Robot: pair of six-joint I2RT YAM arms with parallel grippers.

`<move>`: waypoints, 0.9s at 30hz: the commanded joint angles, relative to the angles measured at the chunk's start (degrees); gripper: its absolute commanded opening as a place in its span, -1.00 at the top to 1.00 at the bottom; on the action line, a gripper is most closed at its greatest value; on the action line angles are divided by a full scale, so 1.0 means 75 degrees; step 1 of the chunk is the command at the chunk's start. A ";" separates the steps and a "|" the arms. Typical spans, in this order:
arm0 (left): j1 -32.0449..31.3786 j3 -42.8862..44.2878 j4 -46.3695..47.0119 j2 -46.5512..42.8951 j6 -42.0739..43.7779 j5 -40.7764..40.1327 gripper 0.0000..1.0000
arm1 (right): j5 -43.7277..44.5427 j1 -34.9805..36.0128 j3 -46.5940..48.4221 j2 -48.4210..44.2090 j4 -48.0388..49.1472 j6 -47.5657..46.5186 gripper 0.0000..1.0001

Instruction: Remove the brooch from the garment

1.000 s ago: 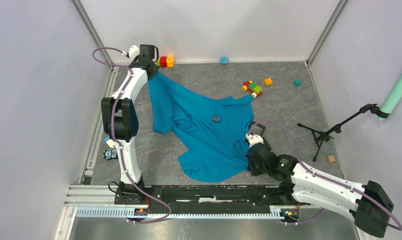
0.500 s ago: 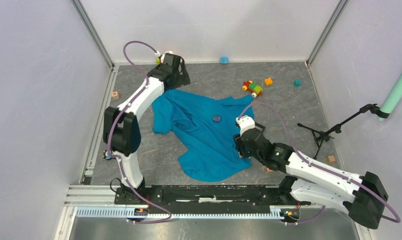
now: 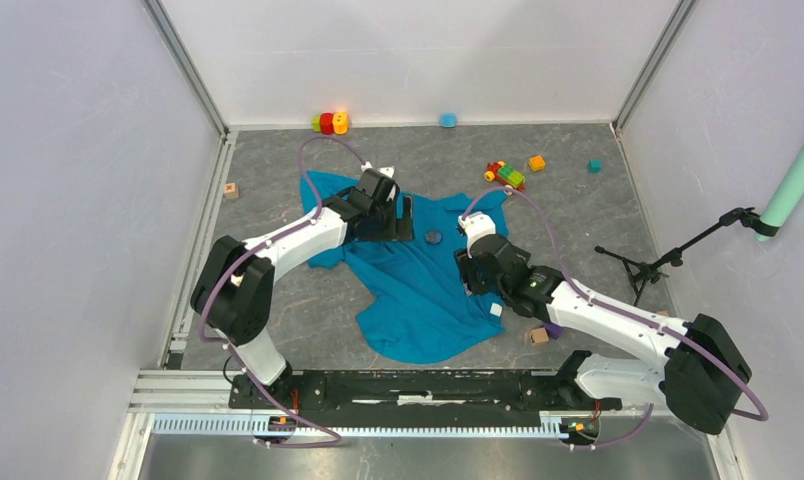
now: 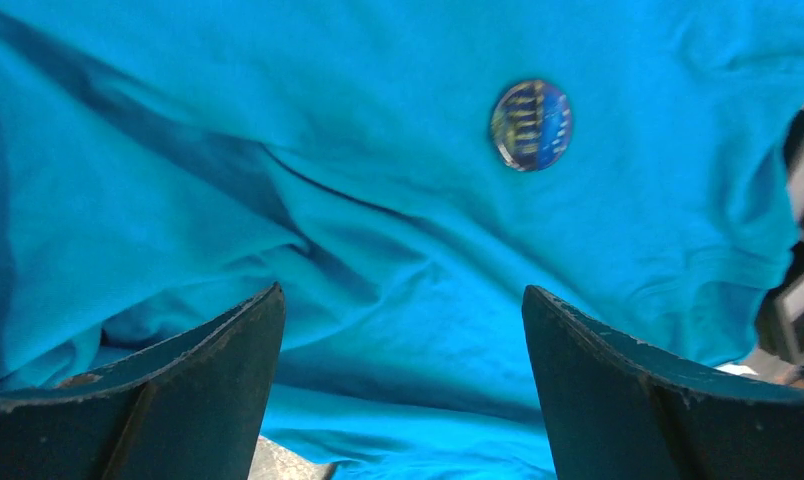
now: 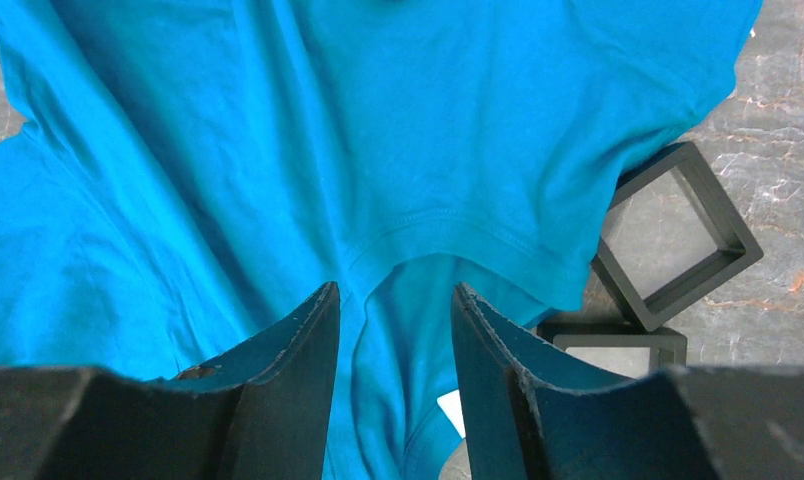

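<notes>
A teal garment (image 3: 418, 290) lies crumpled on the grey floor. The brooch (image 3: 434, 237), a tiny dark round disc, sits on the cloth near its upper middle. My left gripper (image 3: 406, 218) hovers just left of it, jaws wide open. In the left wrist view the brooch (image 4: 531, 125) shows ahead and to the right of the open left gripper (image 4: 402, 291), over folded garment (image 4: 278, 120). My right gripper (image 3: 470, 272) is to the lower right of the brooch. The right wrist view shows the right gripper (image 5: 395, 287) partly open above the garment (image 5: 278, 150) collar, holding nothing; the brooch is out of that view.
Two black square frames (image 5: 675, 235) and a small white block lie by the cloth's edge. Toys stand at the back: red-yellow pieces (image 3: 330, 122), a toy car (image 3: 504, 177), an orange block (image 3: 536, 162). A small tripod (image 3: 658, 262) stands at the right, a wooden cube (image 3: 538, 336) nearer.
</notes>
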 commanded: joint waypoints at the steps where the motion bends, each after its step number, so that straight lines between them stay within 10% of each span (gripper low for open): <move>1: 0.0056 -0.0325 0.0507 0.0068 -0.0161 0.0360 -0.85 | -0.0124 -0.0163 0.0238 0.0036 0.0414 -0.0108 0.00; 13: 0.0083 -0.1510 0.0124 0.0342 -0.1583 -0.0154 -0.67 | -0.0063 -0.0363 0.0002 0.0165 0.0503 0.0124 0.00; 27: 0.0059 -0.3773 -0.1070 -0.2369 -0.3149 -0.0841 0.88 | -0.0194 -0.0513 0.0050 0.0523 0.0674 0.0076 0.00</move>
